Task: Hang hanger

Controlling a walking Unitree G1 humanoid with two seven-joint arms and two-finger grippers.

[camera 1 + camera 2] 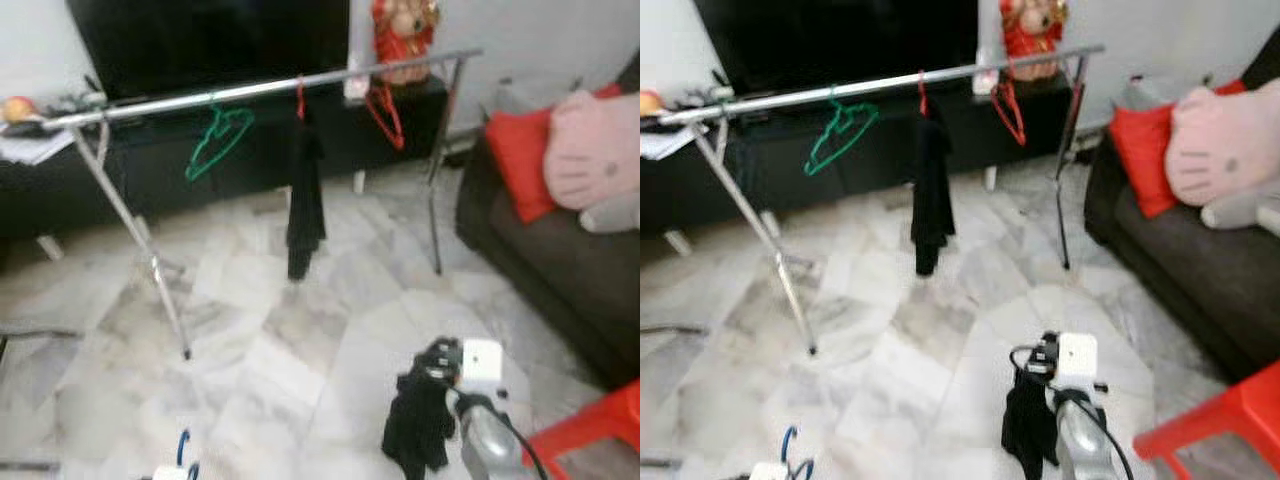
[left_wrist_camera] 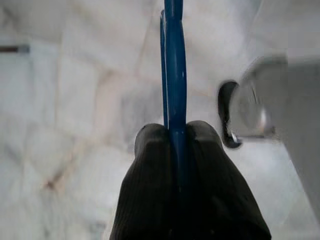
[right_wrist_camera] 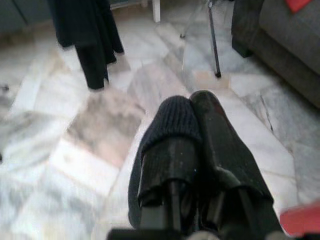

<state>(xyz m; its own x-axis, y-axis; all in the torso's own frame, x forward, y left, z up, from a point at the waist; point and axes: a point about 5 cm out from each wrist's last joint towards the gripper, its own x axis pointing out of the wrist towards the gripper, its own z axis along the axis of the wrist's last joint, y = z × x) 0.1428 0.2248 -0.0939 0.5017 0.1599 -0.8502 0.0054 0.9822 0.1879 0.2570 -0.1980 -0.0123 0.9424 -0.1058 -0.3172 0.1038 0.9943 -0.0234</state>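
Observation:
My left gripper is shut on a blue hanger, which runs straight out between the two fingers; the hanger's blue hook shows low at the left over the floor. My right gripper is shut on a black garment that hangs limp from it at the lower right. Ahead stands a silver clothes rail. On it hang an empty green hanger, a red hanger carrying a black garment, and an empty red hanger.
A dark sofa with a red cushion and a pink plush is on the right. A red plastic stool sits at the lower right. A black TV cabinet stands behind the rail. The rail's splayed legs rest on the marble floor.

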